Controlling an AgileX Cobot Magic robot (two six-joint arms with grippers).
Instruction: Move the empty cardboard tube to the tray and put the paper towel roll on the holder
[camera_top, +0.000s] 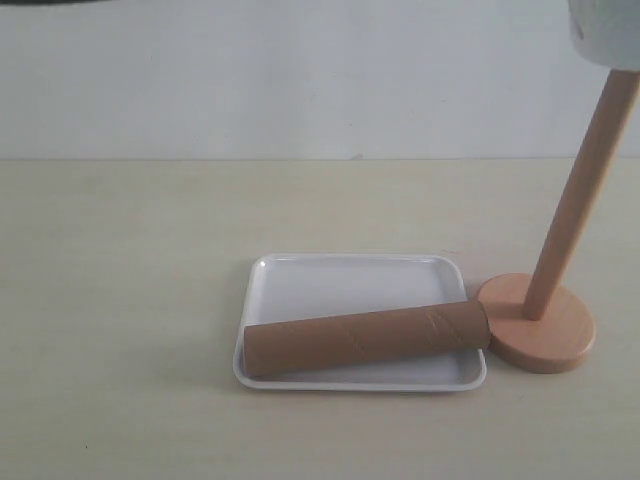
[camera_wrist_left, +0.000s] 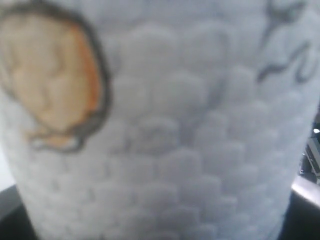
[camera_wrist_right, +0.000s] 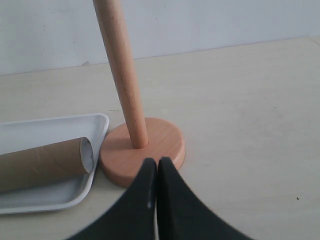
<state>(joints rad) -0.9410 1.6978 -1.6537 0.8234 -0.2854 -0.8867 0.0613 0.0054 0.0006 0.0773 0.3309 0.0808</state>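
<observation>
I use the light wooden holder (camera_top: 545, 325), a round disc base with a tall slim dowel post, as my landmark on the pale counter (camera_top: 120, 300). My right fingers (camera_wrist_right: 172, 200) are black and pressed together with nothing between them. Their tips hover well above the counter, and they do not touch the holder's base.

The thick white embossed paper towel roll (camera_top: 605, 30), printed with a yellow egg drawing, hangs at the very top of the holder's post, whose tip disappears behind its lower edge. The roll fills my left wrist view. My left fingers (camera_wrist_left: 9, 215) show only as dark slivers flanking it, spread wide around its sides and gripping it.

The shallow white rectangular plastic tray (camera_top: 350, 275) lies just beside the holder's base. The long plain brown cardboard tube (camera_top: 365, 338) lies flat inside it, with one open end reaching the rim nearest the holder.
</observation>
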